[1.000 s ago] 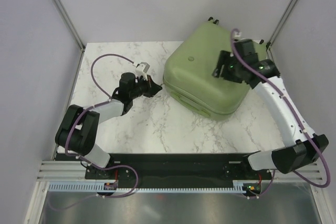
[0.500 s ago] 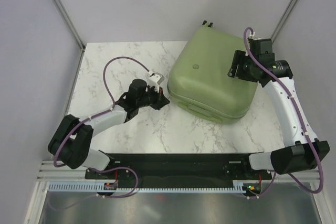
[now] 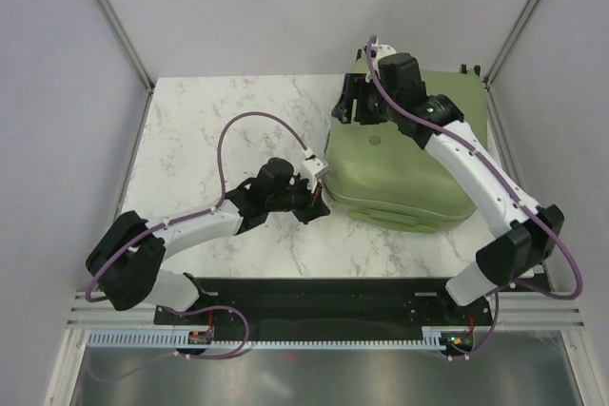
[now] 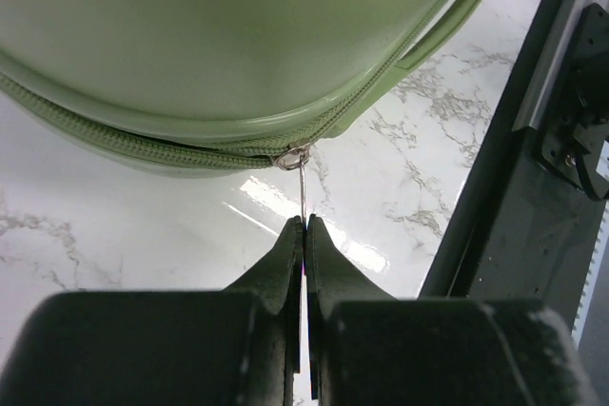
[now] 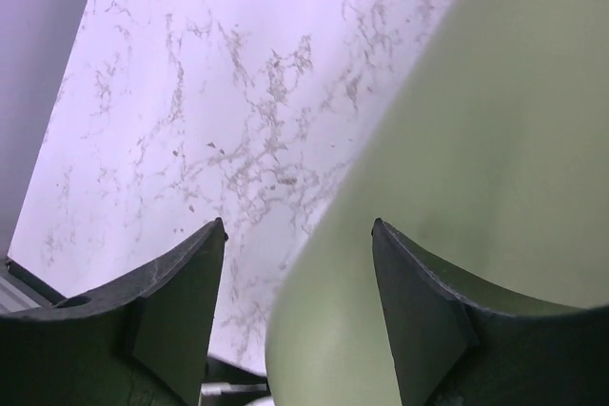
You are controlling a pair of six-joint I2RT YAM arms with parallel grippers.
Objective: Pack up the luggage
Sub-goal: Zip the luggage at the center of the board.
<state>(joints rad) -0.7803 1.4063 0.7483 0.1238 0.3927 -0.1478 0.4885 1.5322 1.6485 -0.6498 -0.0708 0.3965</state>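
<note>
Luggage lies flat at the far right of the desk. Its stiff, smooth shell looks bulky and slippery, so the zipper pull is the best hold. The left gripper's jaws pinch that pull, and the right gripper's jaws gape empty over the shell's corner.

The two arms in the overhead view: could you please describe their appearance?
The left arm and right arm have white links, black joints and looping purple cables. The left gripper and right gripper are black with tapered fingers.
</note>
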